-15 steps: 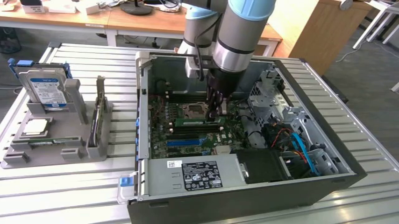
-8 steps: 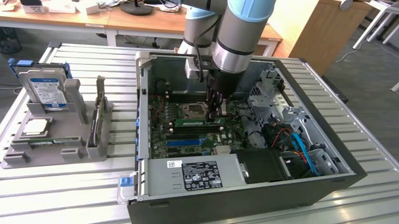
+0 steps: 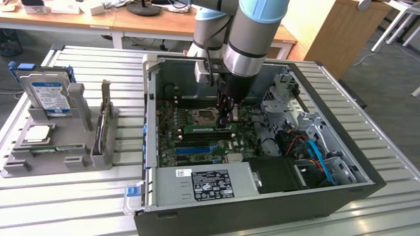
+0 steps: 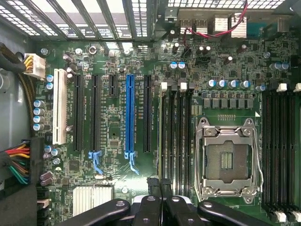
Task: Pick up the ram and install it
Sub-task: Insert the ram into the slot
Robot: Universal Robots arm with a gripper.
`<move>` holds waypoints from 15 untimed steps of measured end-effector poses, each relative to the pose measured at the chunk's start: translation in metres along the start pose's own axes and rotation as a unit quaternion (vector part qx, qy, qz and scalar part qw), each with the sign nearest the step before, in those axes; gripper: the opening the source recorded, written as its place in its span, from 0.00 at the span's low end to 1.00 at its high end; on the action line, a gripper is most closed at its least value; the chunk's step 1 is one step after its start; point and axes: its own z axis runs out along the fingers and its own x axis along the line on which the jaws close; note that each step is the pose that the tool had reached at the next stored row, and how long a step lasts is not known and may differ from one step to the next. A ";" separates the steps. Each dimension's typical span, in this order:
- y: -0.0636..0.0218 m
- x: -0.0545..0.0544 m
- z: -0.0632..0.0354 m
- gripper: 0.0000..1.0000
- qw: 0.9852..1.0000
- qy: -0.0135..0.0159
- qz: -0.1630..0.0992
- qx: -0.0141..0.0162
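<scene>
The ram (image 3: 208,129), a slim green stick, stands on edge in a memory slot on the motherboard (image 3: 196,147) inside the open computer case. My gripper (image 3: 227,118) reaches down into the case, its shut black fingers right above the ram's end toward the exterior view's right. Whether the tips press on the stick I cannot tell. In the wrist view the shut fingertips (image 4: 155,188) hang over the row of black memory slots (image 4: 176,136) beside the empty CPU socket (image 4: 228,157).
The case walls (image 3: 149,113) and drive cage (image 3: 288,98) close in around the arm. The power supply (image 3: 210,184) sits at the case's front. On the exterior view's left, a grey fixture (image 3: 98,160) holds a hard drive (image 3: 47,96), a CPU (image 3: 37,132) and a slim green board (image 3: 56,148).
</scene>
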 end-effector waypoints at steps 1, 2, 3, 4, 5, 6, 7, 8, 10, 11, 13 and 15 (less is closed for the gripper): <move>0.0000 0.000 0.0000 0.12 1.000 0.000 0.000 0.000; 0.0000 0.000 0.0000 0.12 1.000 0.000 0.000 0.000; 0.0000 0.000 0.0000 0.12 1.000 0.000 0.000 0.000; 0.0000 0.000 0.0000 0.12 1.000 0.000 0.000 0.000; 0.0000 0.000 0.0000 0.12 1.000 0.000 0.000 0.000; 0.0000 0.000 0.0000 0.12 1.000 0.000 0.000 0.000; 0.0000 0.000 0.0000 0.12 1.000 0.000 0.000 0.000; 0.0000 0.000 0.0000 0.12 1.000 0.000 0.000 0.000; 0.0000 -0.001 0.0001 0.12 1.000 0.000 0.000 0.000; 0.0001 -0.001 0.0002 0.12 1.000 0.000 0.000 0.000; 0.0000 -0.002 0.0004 0.12 1.000 0.000 0.000 0.000; 0.0000 -0.002 0.0004 0.12 1.000 0.000 0.000 0.000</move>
